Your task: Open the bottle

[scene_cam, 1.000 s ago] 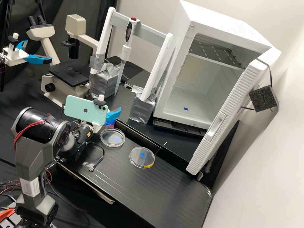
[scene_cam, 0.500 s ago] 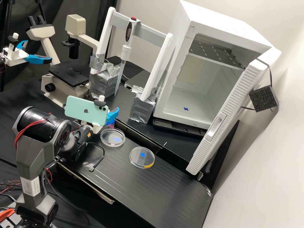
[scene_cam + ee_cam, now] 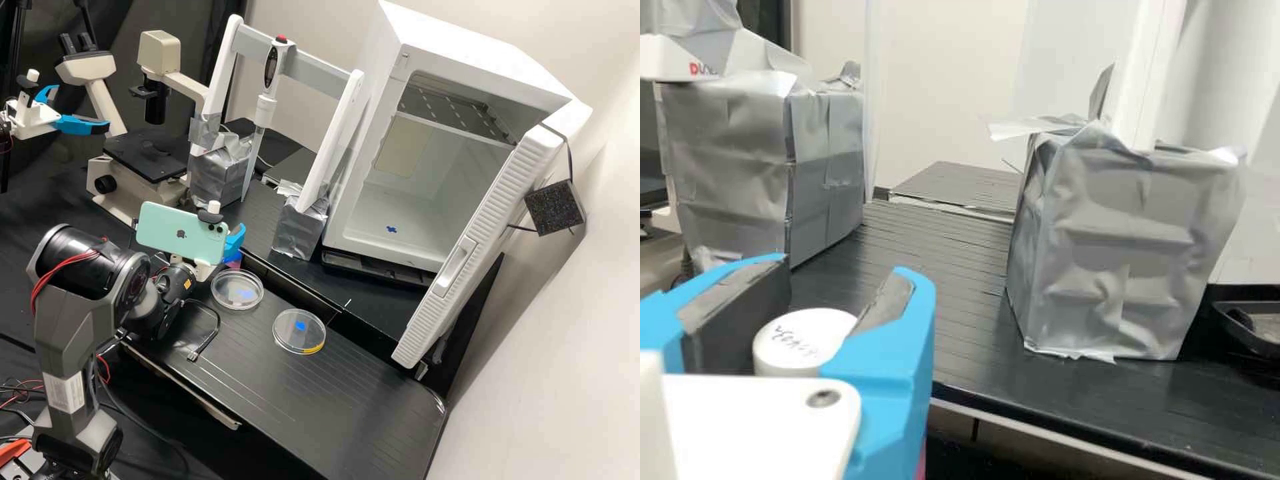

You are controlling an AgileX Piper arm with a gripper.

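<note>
We see white cap between jaws; can't tell if they squeeze it. Bottle mostly hidden, purple bit peeking out near back edge of counter, behind clear dish.

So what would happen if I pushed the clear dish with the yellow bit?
The dish would probably slide rather than tip, as it lies flat and low on the black bench. Its thin clear walls look light and stiff, so it might crack if squeezed hard.

Petri dishes (two) on bench
</note>
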